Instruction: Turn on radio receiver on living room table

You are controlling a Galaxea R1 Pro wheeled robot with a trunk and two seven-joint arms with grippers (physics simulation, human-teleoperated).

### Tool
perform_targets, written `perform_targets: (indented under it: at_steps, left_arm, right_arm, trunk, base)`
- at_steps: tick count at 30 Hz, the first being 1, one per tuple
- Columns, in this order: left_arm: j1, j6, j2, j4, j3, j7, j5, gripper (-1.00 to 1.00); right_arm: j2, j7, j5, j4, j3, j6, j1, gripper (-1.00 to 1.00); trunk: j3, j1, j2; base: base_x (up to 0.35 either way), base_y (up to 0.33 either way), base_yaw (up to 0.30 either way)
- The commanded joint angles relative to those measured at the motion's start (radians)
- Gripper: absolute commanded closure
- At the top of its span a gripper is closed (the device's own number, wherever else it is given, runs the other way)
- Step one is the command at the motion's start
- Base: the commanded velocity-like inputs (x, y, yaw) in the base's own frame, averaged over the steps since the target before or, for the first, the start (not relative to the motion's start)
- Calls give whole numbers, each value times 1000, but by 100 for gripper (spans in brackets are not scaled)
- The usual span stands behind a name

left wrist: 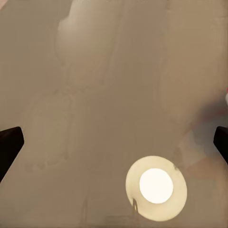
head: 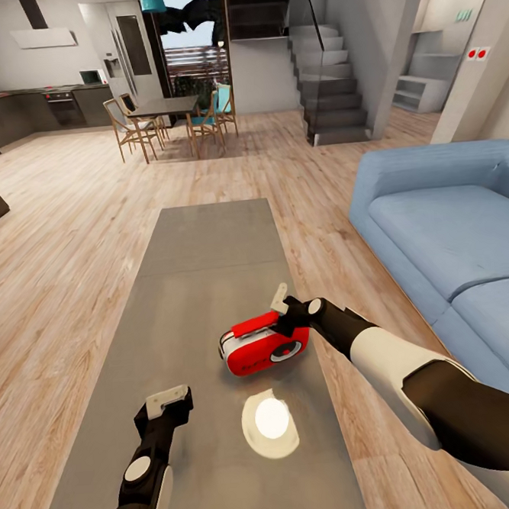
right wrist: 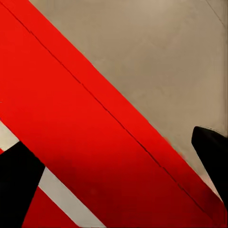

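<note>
The right gripper (head: 278, 308) hovers spread-fingered at the red handle of the radio receiver (head: 263, 349), which stands near the table's (head: 201, 251) right edge. Contact seems unmade; next, a grip on its handle. The left gripper (head: 168, 400) idles, released.

The right arm (head: 417, 372) reached forward and inward, its wrist bent, the right gripper (head: 278, 308) with its fingers spread wide apart. The left arm (head: 142, 478) stretched straight ahead, low; the left gripper (head: 167, 403) pointed downward, its dark fingers (left wrist: 9, 145) parted
</note>
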State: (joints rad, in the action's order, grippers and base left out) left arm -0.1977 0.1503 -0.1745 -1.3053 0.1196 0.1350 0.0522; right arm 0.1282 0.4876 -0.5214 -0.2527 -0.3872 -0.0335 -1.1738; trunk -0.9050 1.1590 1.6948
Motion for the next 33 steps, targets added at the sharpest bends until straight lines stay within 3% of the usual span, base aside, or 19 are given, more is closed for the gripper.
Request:
perform_targets:
  at_steps: [1,33]
  left_arm:
    - [0,0,0,0,0,0,0,-100]
    - [0,0,0,1,-3,0,0,-100]
  right_arm:
    - [-2,0,-1,2,1,3,0,100]
    - [-5,11,-1,3,1,26,0,100]
  trunk:
    - [0,0,0]
    - [0,0,0]
  base:
    - [0,0,0]
    - [0,0,0]
